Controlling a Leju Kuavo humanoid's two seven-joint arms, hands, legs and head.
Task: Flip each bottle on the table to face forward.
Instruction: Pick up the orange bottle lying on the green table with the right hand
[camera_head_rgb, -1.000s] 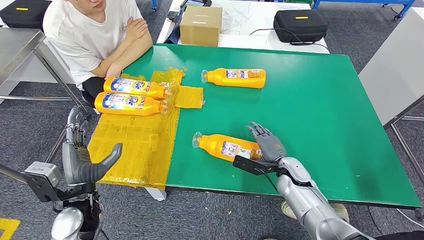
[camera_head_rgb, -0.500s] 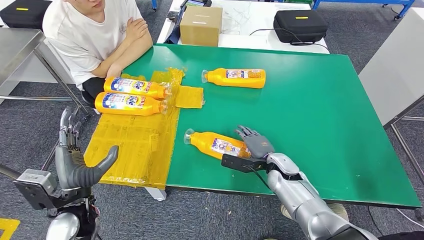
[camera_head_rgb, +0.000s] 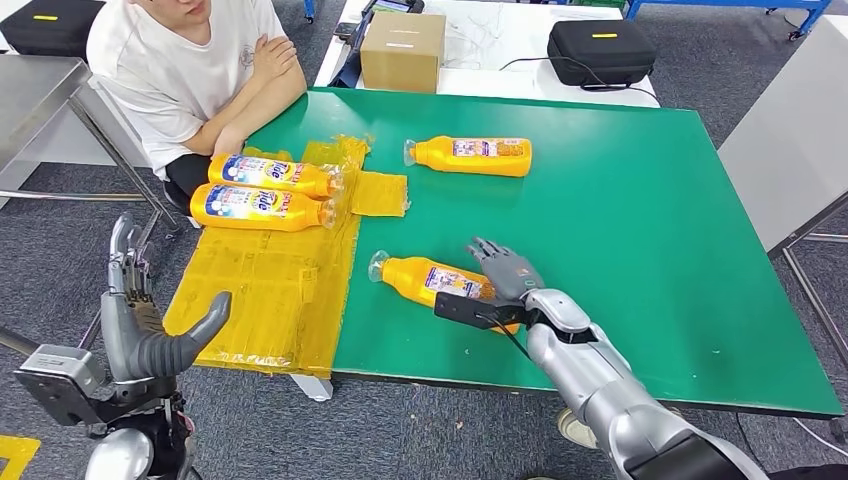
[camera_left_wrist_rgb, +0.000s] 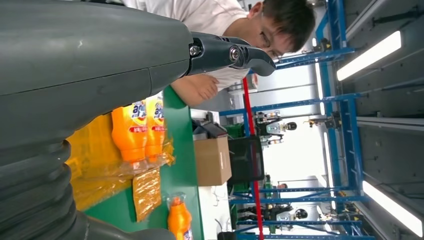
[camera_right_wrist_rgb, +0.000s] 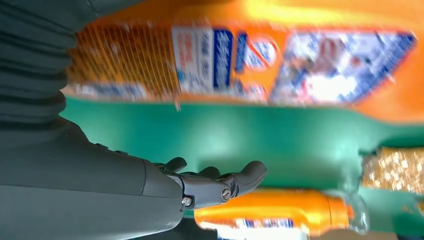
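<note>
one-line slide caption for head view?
Right hand rests on near bottle on green table.

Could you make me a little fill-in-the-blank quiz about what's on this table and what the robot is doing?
1. The number of orange bottles lying on the table is ____.
2. The near bottle is touched by the robot's ____ hand.
3. The two labelled bottles near the person lie on a sheet coloured ____.
4. Beyond the table's far edge stands a box made of ____.

Missing words: four; right; yellow; cardboard
</note>
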